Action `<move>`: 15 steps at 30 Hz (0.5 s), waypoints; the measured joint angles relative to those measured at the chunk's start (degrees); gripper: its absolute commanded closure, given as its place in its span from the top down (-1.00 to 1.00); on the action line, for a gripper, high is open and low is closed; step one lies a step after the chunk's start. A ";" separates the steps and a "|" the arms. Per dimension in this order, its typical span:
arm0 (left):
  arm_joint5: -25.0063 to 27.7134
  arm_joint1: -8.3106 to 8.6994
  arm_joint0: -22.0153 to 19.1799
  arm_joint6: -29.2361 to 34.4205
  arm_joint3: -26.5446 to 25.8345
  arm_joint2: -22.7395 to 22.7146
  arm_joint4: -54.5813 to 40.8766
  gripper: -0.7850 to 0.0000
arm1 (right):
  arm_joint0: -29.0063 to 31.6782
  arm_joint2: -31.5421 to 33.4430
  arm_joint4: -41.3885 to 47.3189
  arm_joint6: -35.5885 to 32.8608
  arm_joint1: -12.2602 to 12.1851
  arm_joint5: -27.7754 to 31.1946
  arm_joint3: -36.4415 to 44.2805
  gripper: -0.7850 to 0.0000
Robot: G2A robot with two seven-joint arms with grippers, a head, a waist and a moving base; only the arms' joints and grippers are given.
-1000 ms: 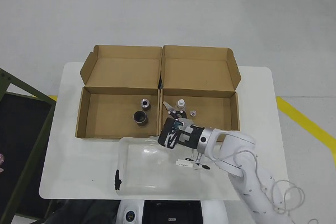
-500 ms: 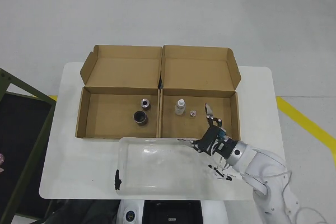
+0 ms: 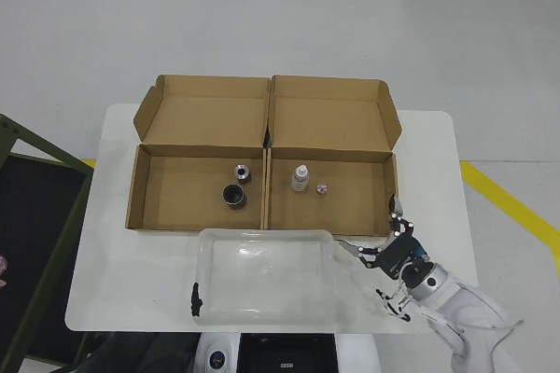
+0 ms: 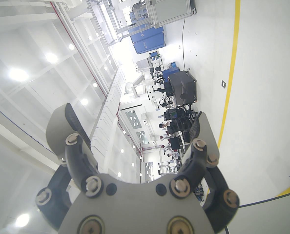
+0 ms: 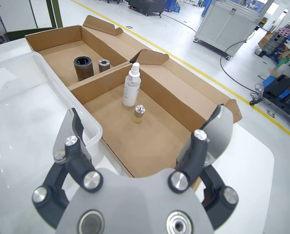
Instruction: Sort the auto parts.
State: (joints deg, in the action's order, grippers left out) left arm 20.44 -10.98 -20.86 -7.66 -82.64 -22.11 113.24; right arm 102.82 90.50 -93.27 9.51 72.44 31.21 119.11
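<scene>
Top view: sleeve, bush in left box; bottle, fitting in right box; sorting seems done; both jaws released.

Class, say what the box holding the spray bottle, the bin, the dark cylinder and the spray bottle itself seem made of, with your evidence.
Box: brown cardboard, matt, with folded flaps and raw edges.
Bin: clear plastic, glossy and see-through.
Dark cylinder: probably metal, with a dull dark finish and a hollow bore.
Spray bottle: likely clear plastic, with a white cap.
</scene>
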 measured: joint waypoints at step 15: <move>0.00 0.00 0.00 0.00 0.00 0.00 0.00 1.00 | 8.42 7.89 1.28 9.15 -0.87 -3.81 -0.37 1.00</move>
State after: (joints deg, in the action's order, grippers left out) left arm 20.44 -10.98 -20.86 -7.66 -82.64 -22.11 113.24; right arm 111.23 98.38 -91.99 18.66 71.56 27.40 118.74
